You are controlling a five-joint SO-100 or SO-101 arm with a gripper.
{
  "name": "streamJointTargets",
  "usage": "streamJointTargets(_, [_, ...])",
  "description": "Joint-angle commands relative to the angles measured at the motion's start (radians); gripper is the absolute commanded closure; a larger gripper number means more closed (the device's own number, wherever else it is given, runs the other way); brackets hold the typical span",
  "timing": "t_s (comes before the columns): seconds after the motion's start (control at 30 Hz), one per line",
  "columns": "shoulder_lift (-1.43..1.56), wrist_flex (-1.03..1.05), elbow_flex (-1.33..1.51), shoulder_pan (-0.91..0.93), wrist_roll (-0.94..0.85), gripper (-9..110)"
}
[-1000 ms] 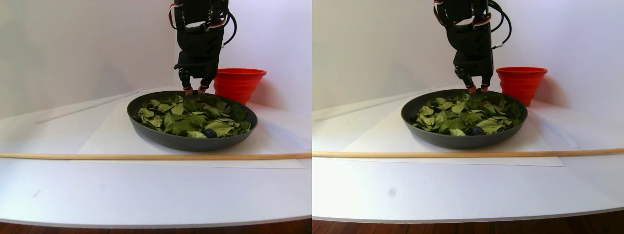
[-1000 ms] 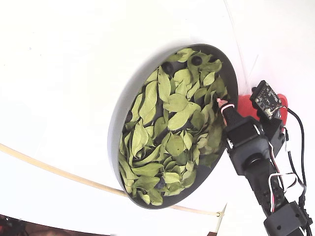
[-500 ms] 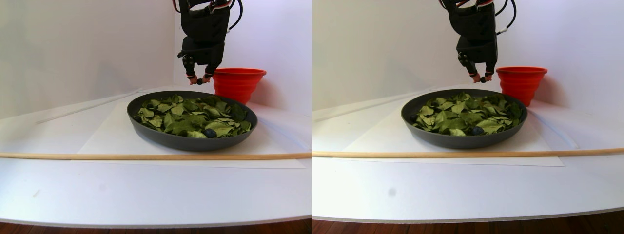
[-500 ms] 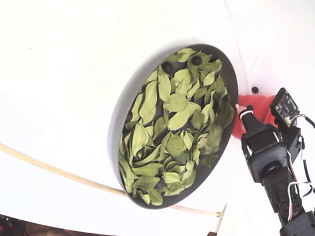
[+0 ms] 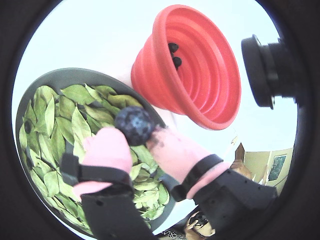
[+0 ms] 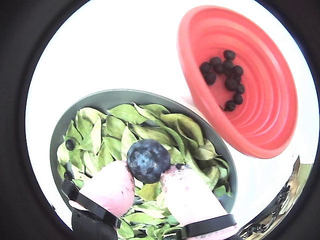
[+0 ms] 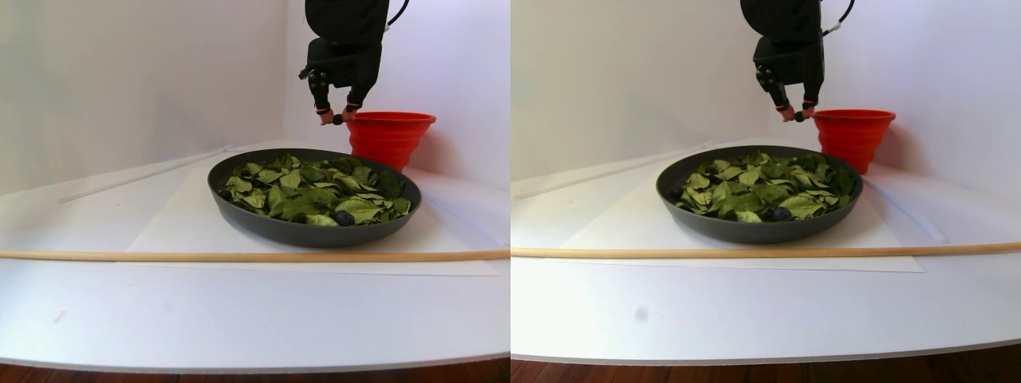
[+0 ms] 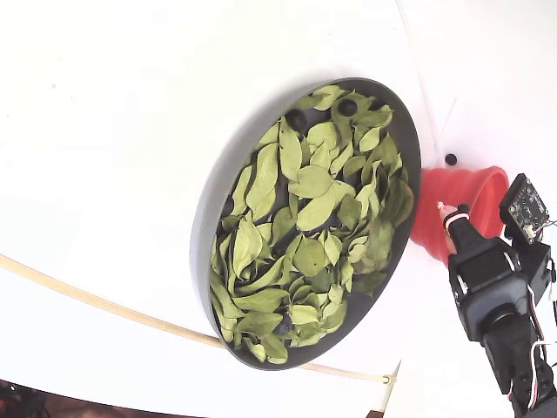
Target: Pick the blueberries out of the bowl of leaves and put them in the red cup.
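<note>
My gripper (image 6: pixel 147 172) is shut on one dark blueberry (image 6: pixel 148 160), pinched between its pink fingertips (image 5: pixel 107 147). In the stereo pair view the gripper (image 7: pixel 337 121) hangs above the bowl's far rim, just left of the red cup (image 7: pixel 391 136). The fixed view puts the gripper (image 8: pixel 452 209) over the cup's (image 8: pixel 474 178) near side. Several blueberries (image 6: pixel 225 70) lie inside the cup (image 6: pixel 250 85). The dark grey bowl (image 7: pixel 303 231) is full of green leaves (image 7: pixel 311 187), with a few berries (image 8: pixel 346 107) among them and one at the front (image 7: pixel 343 217).
A thin wooden stick (image 7: pixel 239 256) lies across the table in front of the bowl. The bowl stands on a white sheet (image 7: pixel 159 231). White walls close the back. A small dark round thing (image 8: pixel 450 159) lies on the table beside the cup.
The gripper has lifted from the leaves at the bowl's far rim with the blueberry in it and has moved up and across toward the red cup.
</note>
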Motion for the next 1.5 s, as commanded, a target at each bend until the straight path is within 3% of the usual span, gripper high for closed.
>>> streamJointTargets(0.0, [0.155, 0.0, -0.006, 0.038, 0.005, 92])
streamJointTargets(0.7, [0.236, 0.029, -0.014, 0.098, 0.028, 92])
streamJointTargets(1.47, [0.067, 0.005, -0.167, 0.181, 0.032, 92])
